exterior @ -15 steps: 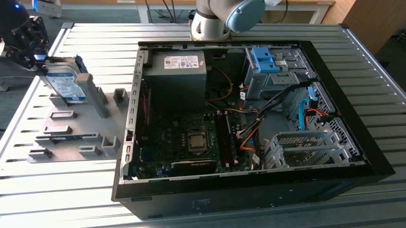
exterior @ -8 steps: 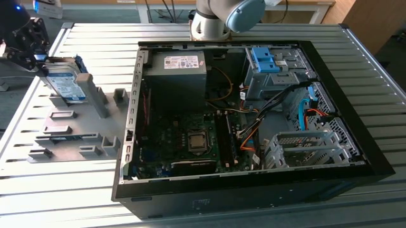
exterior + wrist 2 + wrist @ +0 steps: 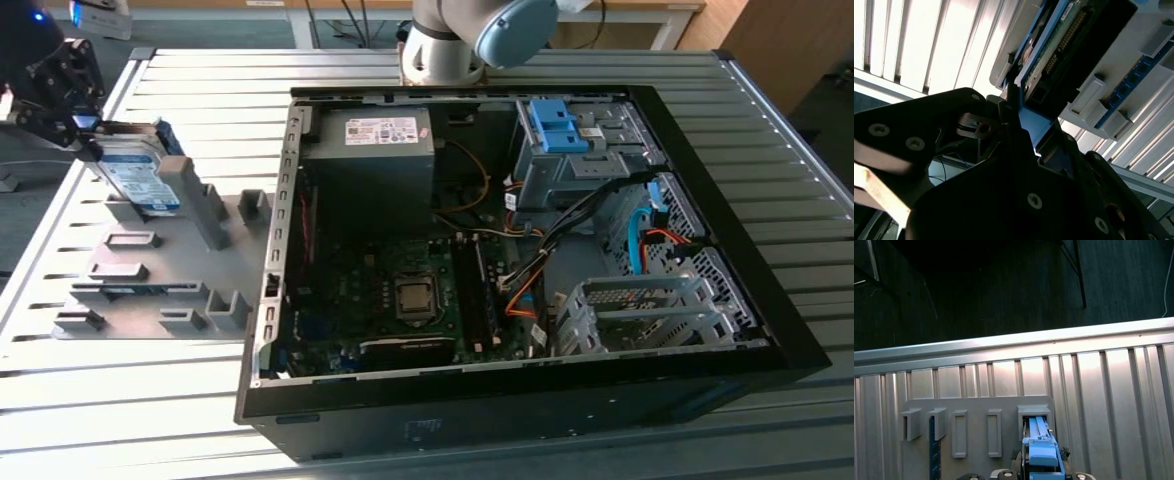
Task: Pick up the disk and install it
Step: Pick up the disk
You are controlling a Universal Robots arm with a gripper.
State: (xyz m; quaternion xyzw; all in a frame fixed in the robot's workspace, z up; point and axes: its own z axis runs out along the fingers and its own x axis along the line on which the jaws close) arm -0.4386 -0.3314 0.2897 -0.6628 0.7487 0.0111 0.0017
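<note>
In the exterior view, the disk (image 3: 138,172) stands on edge in a slot at the far end of the grey fixture (image 3: 160,285), on the exterior view's left. It is silver with a white-and-blue label and a blue bracket. My gripper (image 3: 96,140) is at its upper end and shut on it. In the second wrist view, black fingers (image 3: 1013,102) clamp the blue bracket (image 3: 1031,125), with the disk's circuit-board side (image 3: 1066,30) beyond. The first wrist view shows the bracket's blue end (image 3: 1042,452) at a fixture slot (image 3: 1035,412).
An open black computer case (image 3: 747,330) lies on the slatted metal table (image 3: 120,400), on the exterior view's right. Inside it are a grey power supply (image 3: 380,145), a drive bay with a blue bracket (image 3: 561,125), a silver drive cage (image 3: 641,315) and cables. The arm's base (image 3: 447,45) stands behind.
</note>
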